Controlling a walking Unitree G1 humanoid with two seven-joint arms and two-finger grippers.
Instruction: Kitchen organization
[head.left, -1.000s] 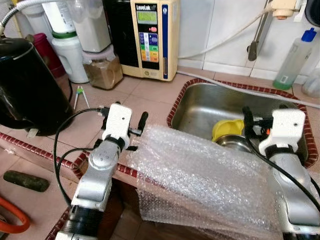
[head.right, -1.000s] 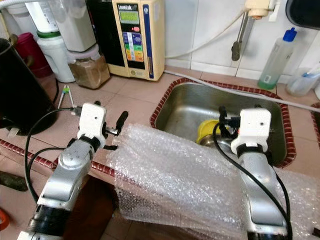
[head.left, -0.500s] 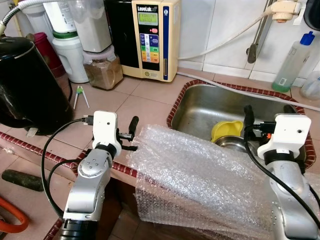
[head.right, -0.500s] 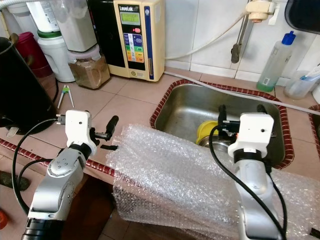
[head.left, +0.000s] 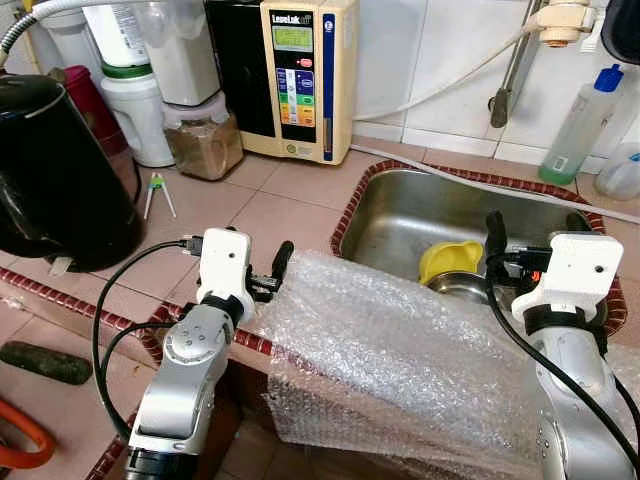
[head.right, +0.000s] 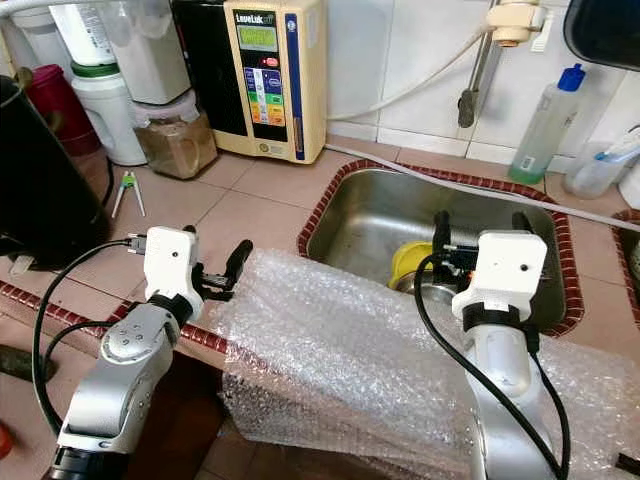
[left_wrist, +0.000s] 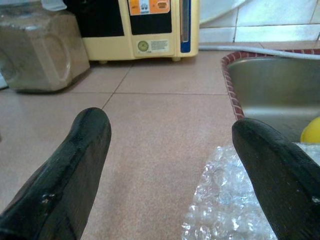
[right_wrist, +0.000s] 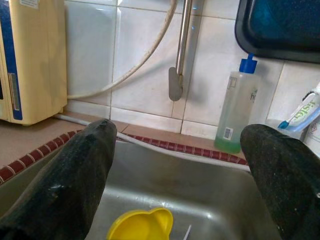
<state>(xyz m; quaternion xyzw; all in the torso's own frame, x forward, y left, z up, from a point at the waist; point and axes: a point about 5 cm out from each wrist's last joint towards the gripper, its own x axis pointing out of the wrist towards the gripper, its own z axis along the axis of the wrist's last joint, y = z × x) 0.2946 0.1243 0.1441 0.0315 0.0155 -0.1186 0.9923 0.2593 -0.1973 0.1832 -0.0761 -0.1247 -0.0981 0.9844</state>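
A big sheet of bubble wrap (head.left: 400, 350) lies over the counter edge beside the sink (head.left: 400, 215); the left gripper (left_wrist: 170, 150) sits at its corner, fingers wide apart; the right gripper (right_wrist: 175, 165) hangs over the sink, fingers apart too; next, I think, the left must close on the corner.

One sheet of bubble wrap (head.left: 400, 370) lay over the counter's front edge at about six o'clock. The sink (head.left: 400, 215) held one yellow cup (head.left: 452, 261) and, beside it, what looked like one steel bowl (head.left: 462, 286), though most of it was hidden. At eleven o'clock stood one black kettle (head.left: 55, 170), one cream water machine (head.left: 298, 75), one jar of brown powder (head.left: 203, 140) and one dark red container (head.left: 88, 100). One pair of small green-handled tongs (head.left: 157, 190) lay near the kettle. At two o'clock stood one clear bottle with a blue cap (head.left: 580, 125).
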